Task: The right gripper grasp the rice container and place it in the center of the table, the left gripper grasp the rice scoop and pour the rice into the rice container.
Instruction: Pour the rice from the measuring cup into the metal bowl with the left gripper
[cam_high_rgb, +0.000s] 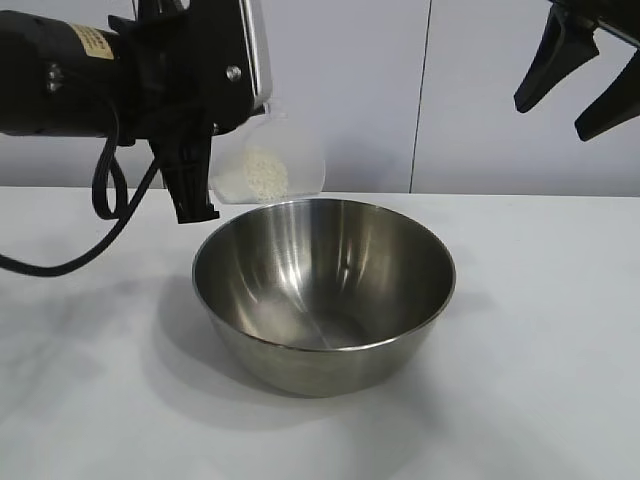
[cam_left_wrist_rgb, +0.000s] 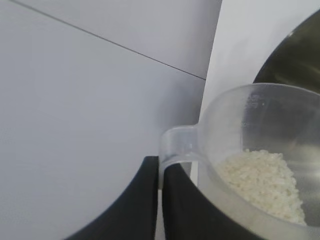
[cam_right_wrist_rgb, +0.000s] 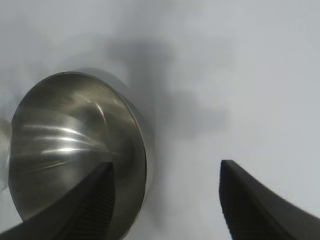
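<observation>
The rice container (cam_high_rgb: 325, 290), a shiny steel bowl, stands in the middle of the white table (cam_high_rgb: 540, 380), and its inside shows bare metal. My left gripper (cam_high_rgb: 197, 205) hovers just beyond the bowl's far left rim, shut on the handle (cam_left_wrist_rgb: 177, 145) of the rice scoop (cam_high_rgb: 270, 165). The clear cup is tipped toward the bowl (cam_left_wrist_rgb: 300, 55), with the rice (cam_left_wrist_rgb: 260, 185) heaped against its lower wall. My right gripper (cam_high_rgb: 555, 118) hangs open high at the far right, holding nothing. In its wrist view the bowl (cam_right_wrist_rgb: 75, 150) lies below and to one side of the gripper (cam_right_wrist_rgb: 167, 170).
A black cable (cam_high_rgb: 110, 200) loops down from the left arm and out of view at the left. Grey wall panels (cam_high_rgb: 500, 100) stand behind the table's far edge. Bare tabletop surrounds the bowl on all sides.
</observation>
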